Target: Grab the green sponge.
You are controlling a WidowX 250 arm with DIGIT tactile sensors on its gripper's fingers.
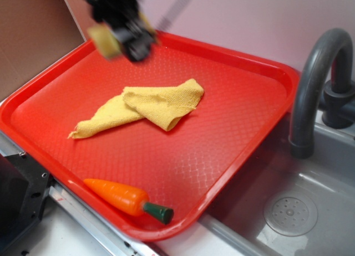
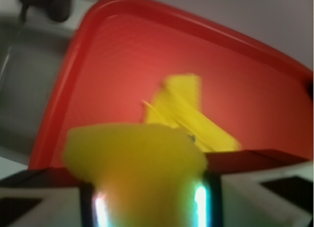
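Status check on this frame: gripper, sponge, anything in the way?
Gripper shut on green sponge, raised above red tray. Yellow cloth and carrot lie below, clear of it.

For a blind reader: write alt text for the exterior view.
A blurred black claw holds a yellow sponge above the far corner of a red tray. A crumpled yellow cloth lies mid-tray, a carrot at its near edge, beside a grey sink.

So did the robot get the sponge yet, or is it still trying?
It looks like it got it. The gripper is up above the far corner of the red tray, with the yellow sponge pinched between its fingers. The yellow cloth and the toy carrot lie on the tray, untouched. Nothing seems left except keeping hold; both views are blurry.
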